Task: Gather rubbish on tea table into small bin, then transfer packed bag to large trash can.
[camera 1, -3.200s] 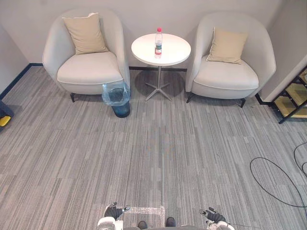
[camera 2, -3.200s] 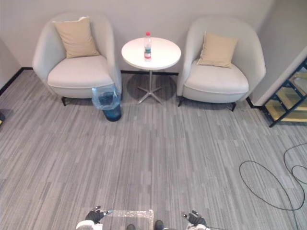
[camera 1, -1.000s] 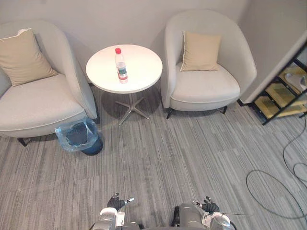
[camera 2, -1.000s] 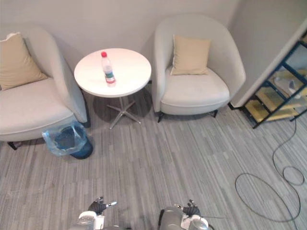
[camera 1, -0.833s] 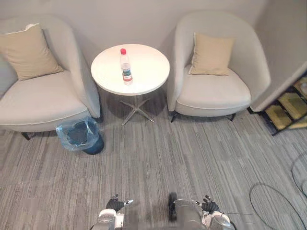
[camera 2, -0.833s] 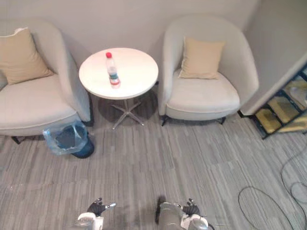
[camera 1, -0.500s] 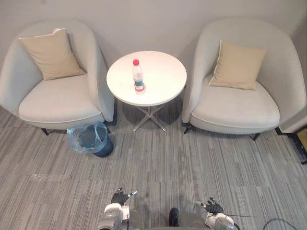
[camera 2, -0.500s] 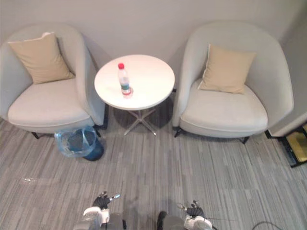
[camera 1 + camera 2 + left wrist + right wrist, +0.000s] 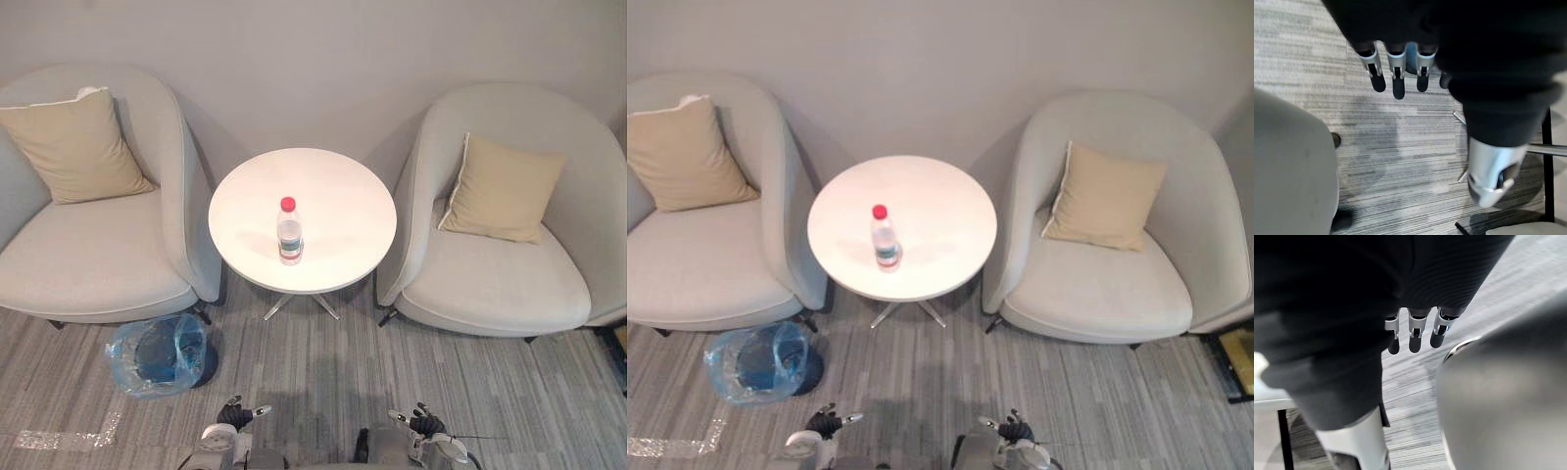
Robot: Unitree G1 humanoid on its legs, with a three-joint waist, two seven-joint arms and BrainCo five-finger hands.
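Pretty much nothing was done yet, as far as I could tell. The clear plastic bottle with a red cap stood upright on the round white tea table. It needed binning, then the bag carrying off. The left hand and right hand hung low, well short of the table, fingers straight and apart, holding nothing.

Count:
- one bottle
- one table
- one small dark blue bin lined with a see-through blue bag, on the carpet by the left chair
- two pale grey armchairs
- two beige cushions
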